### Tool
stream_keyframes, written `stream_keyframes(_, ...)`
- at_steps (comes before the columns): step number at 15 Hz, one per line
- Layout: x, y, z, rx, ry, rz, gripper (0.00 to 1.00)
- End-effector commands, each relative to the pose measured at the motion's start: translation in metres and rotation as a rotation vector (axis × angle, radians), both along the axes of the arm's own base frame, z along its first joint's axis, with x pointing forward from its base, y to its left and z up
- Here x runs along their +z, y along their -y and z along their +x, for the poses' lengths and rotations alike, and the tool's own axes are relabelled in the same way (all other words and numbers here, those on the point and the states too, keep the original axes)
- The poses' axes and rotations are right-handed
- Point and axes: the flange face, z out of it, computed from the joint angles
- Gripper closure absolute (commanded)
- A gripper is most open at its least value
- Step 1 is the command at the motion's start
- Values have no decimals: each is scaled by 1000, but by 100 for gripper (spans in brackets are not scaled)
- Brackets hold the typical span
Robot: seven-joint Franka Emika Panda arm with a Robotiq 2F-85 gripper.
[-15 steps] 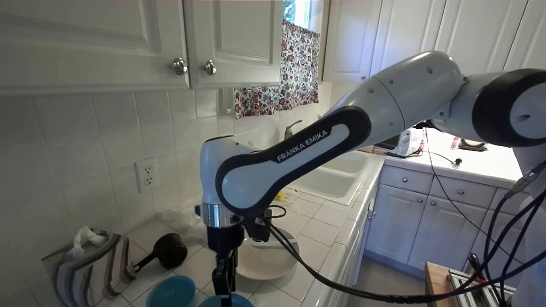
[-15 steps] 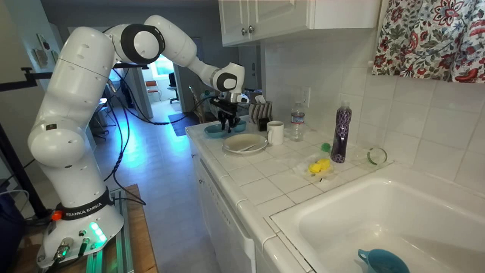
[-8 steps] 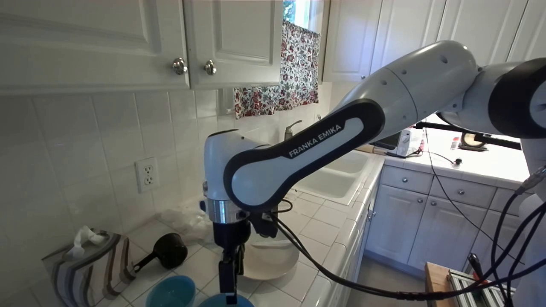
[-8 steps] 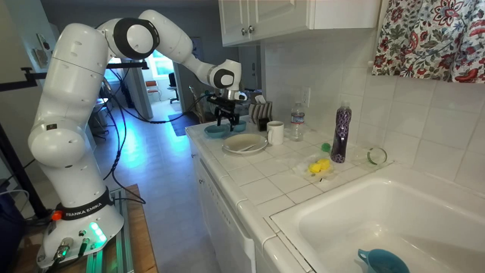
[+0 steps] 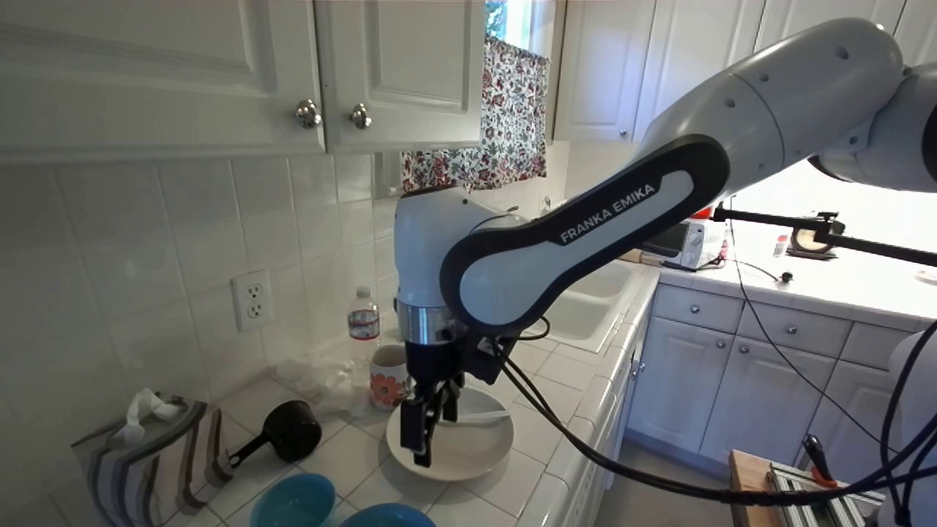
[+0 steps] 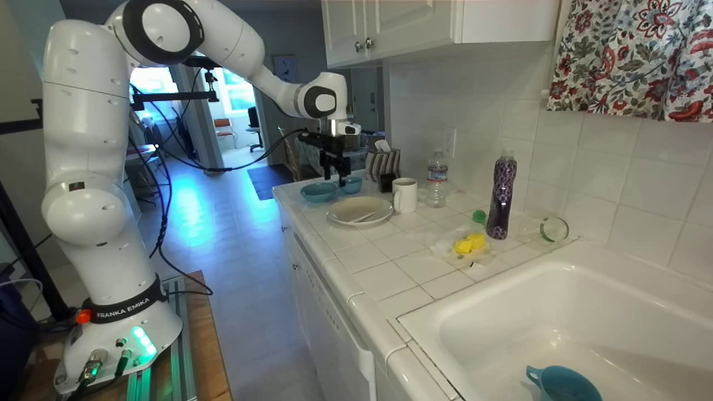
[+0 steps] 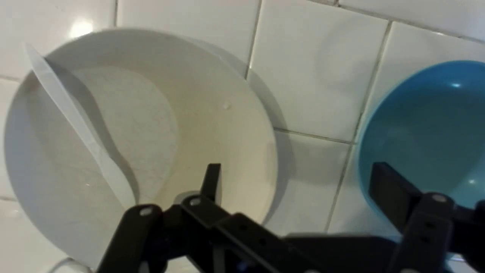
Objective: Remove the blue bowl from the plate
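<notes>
Gripper (image 7: 297,174) above the counter (image 7: 318,68), released, its two fingers (image 7: 209,185) spread well apart. In the wrist view, one finger overlaps the near side of the plate (image 7: 223,129) and the other overlaps the edge of the blue bowl (image 7: 428,132). That bowl sits upright on the counter, off the plate and apart from it, near the front edge in an exterior view. A second bowl (image 5: 293,501), also blue, stands close beside it; whether the two touch, I cannot tell.

On the plate, round and pale, lies a white utensil (image 7: 89,140), one end reaching past the rim. Near the plate, toward the wall (image 5: 117,293), stand a mug (image 5: 385,384) with a flower on its side and a clear bottle (image 5: 364,329). A black scoop (image 5: 293,432) lies beside a striped tissue box (image 5: 157,461). In an exterior view, the sink (image 6: 501,312) holds a blue cup (image 6: 571,384).
</notes>
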Motion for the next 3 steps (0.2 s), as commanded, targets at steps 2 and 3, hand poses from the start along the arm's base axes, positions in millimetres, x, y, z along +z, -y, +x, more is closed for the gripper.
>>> stream_keyframes(2, 1, 13, -5, -88, -5, -20, 0)
stream_keyframes(3, 1, 16, -7, -108, -8, -23, 0)
